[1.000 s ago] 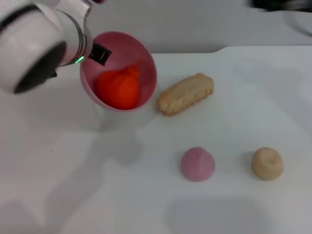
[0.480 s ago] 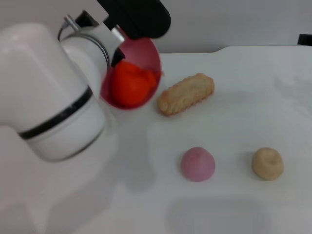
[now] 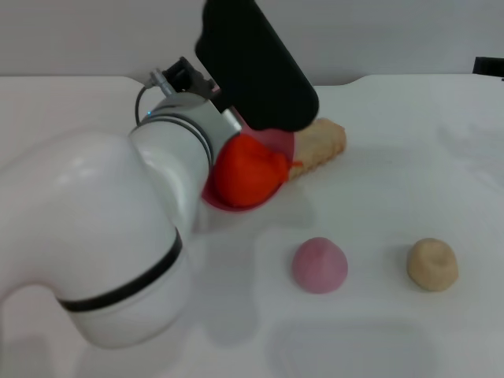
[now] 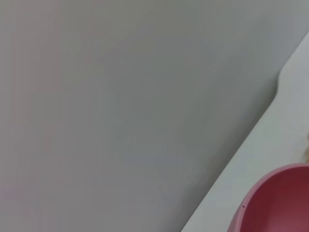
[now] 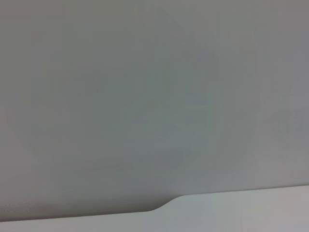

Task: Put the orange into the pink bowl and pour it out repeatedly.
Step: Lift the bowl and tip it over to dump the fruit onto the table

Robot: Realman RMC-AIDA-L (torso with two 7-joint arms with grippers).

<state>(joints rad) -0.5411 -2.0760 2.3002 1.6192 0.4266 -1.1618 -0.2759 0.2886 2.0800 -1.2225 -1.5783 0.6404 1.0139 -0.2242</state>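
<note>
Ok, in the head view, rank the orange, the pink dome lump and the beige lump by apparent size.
1. The orange, clearly largest, at the mouth of the tipped pink bowl.
2 and 3. The pink dome lump and beige lump look nearly alike; the pink one seems slightly wider.

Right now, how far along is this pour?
Done: the bright red-orange toy orange was loaded into the glossy pink plastic bowl. In hand: the left arm holds the bowl tipped, its mouth still facing up, the orange at the lip beside the beige bread-shaped toy. Left: the orange has not dropped onto the white table.
</note>
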